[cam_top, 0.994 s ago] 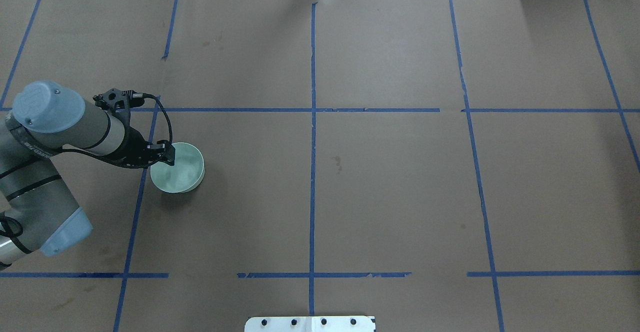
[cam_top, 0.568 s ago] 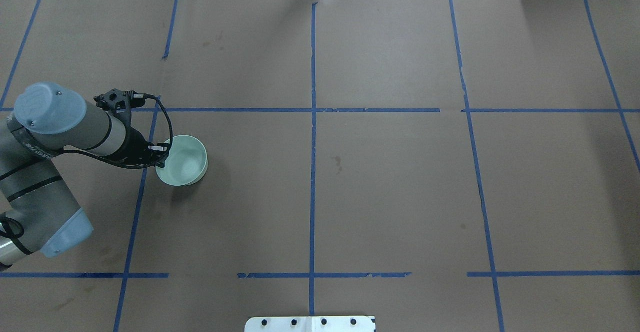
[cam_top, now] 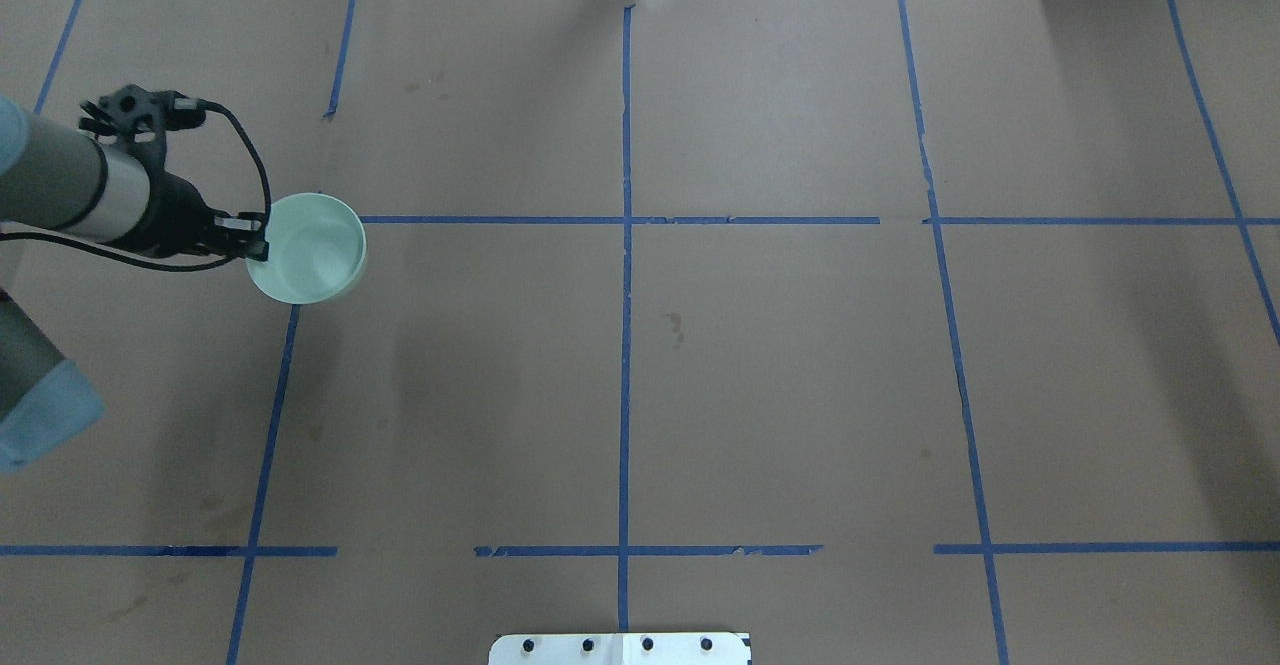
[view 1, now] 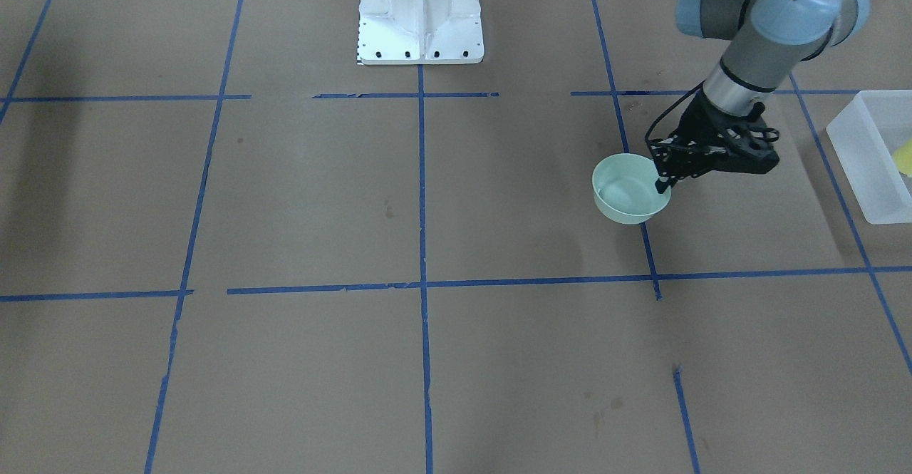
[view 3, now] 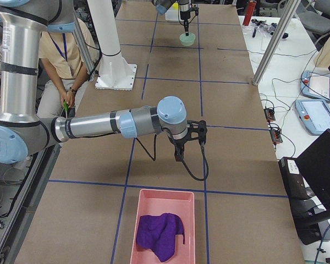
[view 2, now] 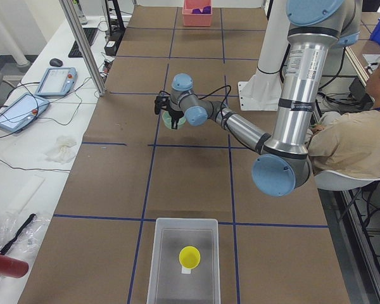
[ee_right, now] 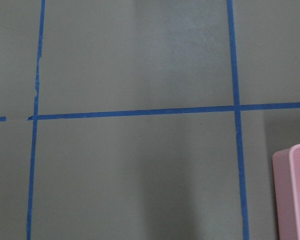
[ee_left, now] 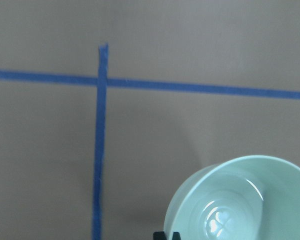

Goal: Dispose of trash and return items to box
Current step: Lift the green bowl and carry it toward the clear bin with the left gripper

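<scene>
Plainly, the bowl [cam_top: 306, 263] hangs by one edge alone, so a quick swing of the arm could make it swivel or slide out of the pinch. Its thin plastic rim gives little to hold, and it would then drop onto the table [cam_top: 800, 395] short of the box [view 2: 161, 253]. Carried too low, it might also knock the box's wall or land on the cup [view 2: 190, 256] already inside. The bowl is upright and seems lifted clear of the table. The left gripper [cam_top: 255, 245] is clamped on the rim nearest the arm, one finger inside, one outside. The box lies well apart, further to the robot's left. The right gripper [view 3: 179, 157] hovers near a pink bin [view 3: 126, 220]; whether it is open or closed I cannot tell
</scene>
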You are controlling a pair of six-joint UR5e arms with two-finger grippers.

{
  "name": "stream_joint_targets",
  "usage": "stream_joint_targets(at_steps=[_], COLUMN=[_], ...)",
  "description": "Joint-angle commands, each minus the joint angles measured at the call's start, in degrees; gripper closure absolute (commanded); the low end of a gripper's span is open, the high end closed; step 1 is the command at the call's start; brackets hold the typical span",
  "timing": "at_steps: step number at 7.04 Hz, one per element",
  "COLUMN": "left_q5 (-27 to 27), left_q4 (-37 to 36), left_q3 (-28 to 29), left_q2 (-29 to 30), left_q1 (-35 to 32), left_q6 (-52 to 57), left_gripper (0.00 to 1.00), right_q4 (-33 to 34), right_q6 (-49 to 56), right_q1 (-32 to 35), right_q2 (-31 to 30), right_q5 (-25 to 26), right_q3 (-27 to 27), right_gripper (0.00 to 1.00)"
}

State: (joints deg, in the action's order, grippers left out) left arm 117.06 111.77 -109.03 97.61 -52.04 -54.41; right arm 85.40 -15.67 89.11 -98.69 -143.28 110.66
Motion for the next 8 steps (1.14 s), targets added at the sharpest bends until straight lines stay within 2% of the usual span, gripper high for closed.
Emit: stream_joint_targets(at_steps=[1,2,3,4,5,6,8], left_q5=[0.54,4.45,11.02,12.65,12.67,12.67,12.58], left_q4=[-1.3,-1.21,-1.03,-1.03,-1.38,-1.03,-1.03], left_q3=[-2.58,-1.54,4.04,11.57,18.0,24.16,32.35], left_q2=[-8.45,-12.15,-13.84,-13.94,-13.85,-13.33,-12.89], left_q1=[-13.8,-19.71,-30.03,-38.23,-45.53,-50.22,-50.96], left_q6=[22.47,34.95,47.08,60.69,68.74,71.0,70.06], left_gripper=[1.0,1.0,1.0,1.0,1.0,1.0,1.0], right_q4=[-0.32,-0.32,-0.32,-0.32,-0.32,-0.32,-0.32], right_q6=[-7.68,-8.05,-8.06,-8.06,-8.06,-8.06,-8.06], right_q1=[-5.33,-6.13,-6.23,-6.23,-6.23,-6.23,-6.23], right_q2=[0.52,0.52,0.61,0.61,0.61,0.61,0.52], right_q5=[0.28,0.37,0.63,1.15,1.25,1.42,2.21], right_q3=[3.14,3.5,3.42,3.42,3.42,3.42,3.42], right_gripper=[0.0,0.0,0.0,0.0,0.0,0.0,0.0])
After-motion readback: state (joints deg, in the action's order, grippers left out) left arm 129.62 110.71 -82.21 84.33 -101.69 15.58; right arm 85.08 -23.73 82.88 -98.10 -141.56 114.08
